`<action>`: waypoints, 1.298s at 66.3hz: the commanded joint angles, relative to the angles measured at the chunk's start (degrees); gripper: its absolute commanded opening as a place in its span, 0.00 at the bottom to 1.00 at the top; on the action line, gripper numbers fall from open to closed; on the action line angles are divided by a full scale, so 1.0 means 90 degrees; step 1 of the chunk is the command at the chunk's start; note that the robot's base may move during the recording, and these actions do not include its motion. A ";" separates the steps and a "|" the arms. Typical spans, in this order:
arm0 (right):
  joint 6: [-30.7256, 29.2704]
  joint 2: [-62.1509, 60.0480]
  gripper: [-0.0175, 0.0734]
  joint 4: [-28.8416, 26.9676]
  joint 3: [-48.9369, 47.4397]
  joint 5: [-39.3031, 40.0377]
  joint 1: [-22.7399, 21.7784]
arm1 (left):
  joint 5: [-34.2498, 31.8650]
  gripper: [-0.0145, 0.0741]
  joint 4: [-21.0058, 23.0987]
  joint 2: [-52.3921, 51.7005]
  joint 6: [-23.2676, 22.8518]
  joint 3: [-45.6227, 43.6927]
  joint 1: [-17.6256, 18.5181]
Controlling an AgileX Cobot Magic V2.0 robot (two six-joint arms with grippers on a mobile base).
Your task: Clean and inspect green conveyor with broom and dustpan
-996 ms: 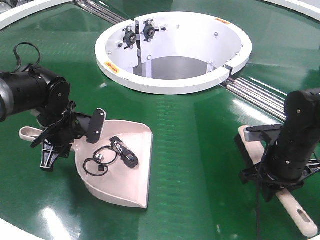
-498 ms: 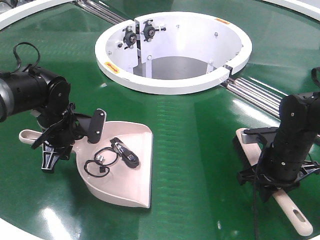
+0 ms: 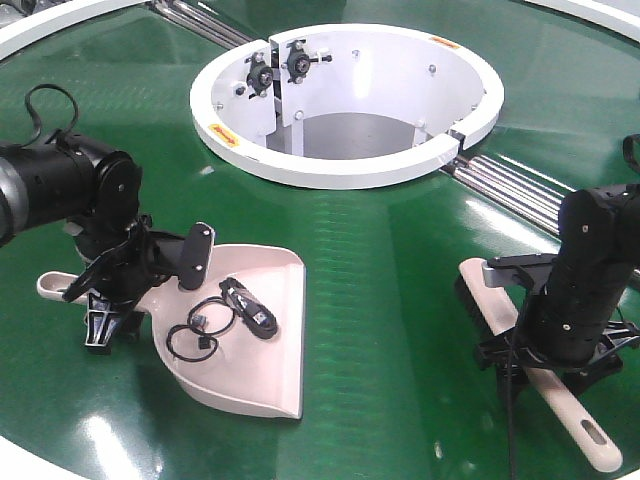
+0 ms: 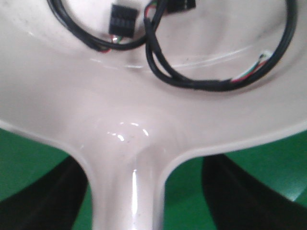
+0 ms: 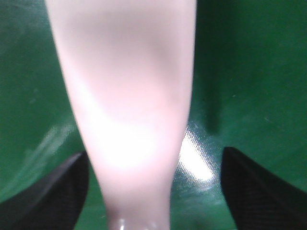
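**A:** Where is everything?

**B:** The dustpan [image 3: 262, 370] lies flat on the green conveyor [image 3: 380, 270], at about 7 o'clock from the white hub [image 3: 340, 165]. Its handle points to 9 o'clock. The broom [image 3: 570, 415] lies at about 4 o'clock from the hub, bristles [image 3: 472, 290] toward 11.

**A:** And the hands?

**B:** The left hand [image 3: 145, 288] straddles the dustpan's handle with its fingers spread, and green shows on both sides, so it grips nothing. The right hand [image 3: 548, 362] is equally wide over the broom's handle, also holding nothing.

**A:** Anything in the pan?

**B:** Black cables [image 3: 248, 308] with small connectors, loosely looped near the back wall.

**A:** What could go wrong?

**B:** The handle is smooth and flares where it meets the pan, so a grip there may slip or twist. If the pan tips toward 3 o'clock, the cables could slide out over the flat front edge. A shallow grip on the broom might let it pivot.
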State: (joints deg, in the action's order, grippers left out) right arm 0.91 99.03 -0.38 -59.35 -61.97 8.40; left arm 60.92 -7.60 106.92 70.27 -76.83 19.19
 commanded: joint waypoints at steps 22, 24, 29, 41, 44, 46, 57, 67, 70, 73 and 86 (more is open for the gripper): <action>-0.0012 -0.1394 0.85 0.0005 -0.0299 0.0156 -0.0006 | 0.0451 0.81 0.0300 -0.1506 -0.0005 -0.0173 0.0052; -0.0019 -0.1508 0.85 0.0005 -0.0382 0.0121 -0.0006 | 0.0451 0.81 0.0299 -0.1654 -0.0005 -0.0173 0.0052; -0.0019 -0.1695 0.85 0.0005 -0.0668 0.0063 -0.0006 | 0.0445 0.81 0.0299 -0.2033 -0.0005 -0.0173 0.0052; -0.0014 -0.2206 0.85 -0.0052 -0.1405 0.0291 -0.0006 | 0.0317 0.81 0.0264 -0.2940 -0.1623 -0.0173 0.0052; -0.0014 -0.2379 0.85 -0.0052 -0.1528 0.0429 -0.0006 | 0.0180 0.81 0.0137 -0.3132 -0.2238 -0.0173 0.0052; -0.0021 -0.2485 0.85 -0.0046 -0.1595 0.0538 -0.0006 | 0.0023 0.81 0.0024 -0.3257 -0.2635 -0.0173 0.0052; -0.0054 -0.3287 0.84 -0.0032 -0.1625 0.1206 -0.0006 | -0.0937 0.81 -0.0281 -0.3937 -0.4190 -0.0173 0.0052; -0.0185 -0.4187 0.84 -0.0014 -0.1625 0.1721 -0.0006 | -0.1134 0.81 -0.0262 -0.4475 -0.5090 -0.0173 0.0052; -0.0269 -0.4434 0.84 -0.0020 -0.1575 0.1881 -0.0006 | -0.1129 0.81 -0.0262 -0.4641 -0.5499 -0.0173 0.0052; -0.0306 -0.4734 0.84 -0.0020 -0.1427 0.2121 -0.0006 | -0.1129 0.81 -0.0262 -0.4817 -0.5942 -0.0148 0.0052; -0.0305 -0.6279 0.84 -0.0014 0.0067 0.3306 -0.0006 | -0.1739 0.81 -0.0256 -0.5990 -0.6502 0.0864 0.0052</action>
State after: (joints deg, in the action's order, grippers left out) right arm -1.27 47.35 -0.89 -62.12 -39.93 8.40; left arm 51.91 -9.63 57.85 13.36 -71.64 19.19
